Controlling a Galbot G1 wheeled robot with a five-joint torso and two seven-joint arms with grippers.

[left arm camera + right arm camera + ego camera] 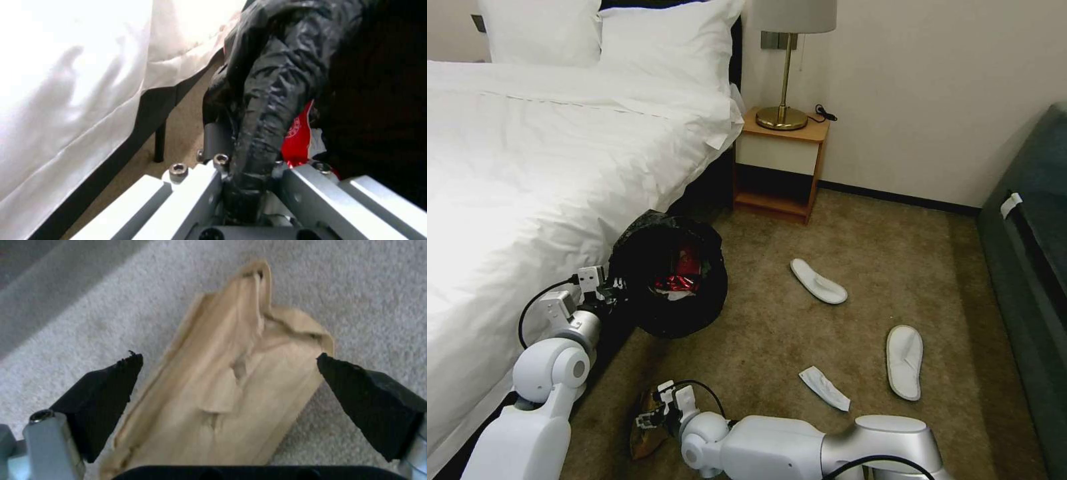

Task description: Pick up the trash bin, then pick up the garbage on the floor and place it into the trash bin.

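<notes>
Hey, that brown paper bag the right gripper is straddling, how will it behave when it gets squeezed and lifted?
The brown paper bag is creased and lying flat, so it will probably crumple rather than resist. It looks empty, hence likely light. The right gripper stands open with a pad on either side; thin paper may fold or slip unless the pads catch a ridge.

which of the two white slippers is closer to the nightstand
The slipper lying nearer the trash bin; the other slipper lies farther out, toward the sofa.
</notes>
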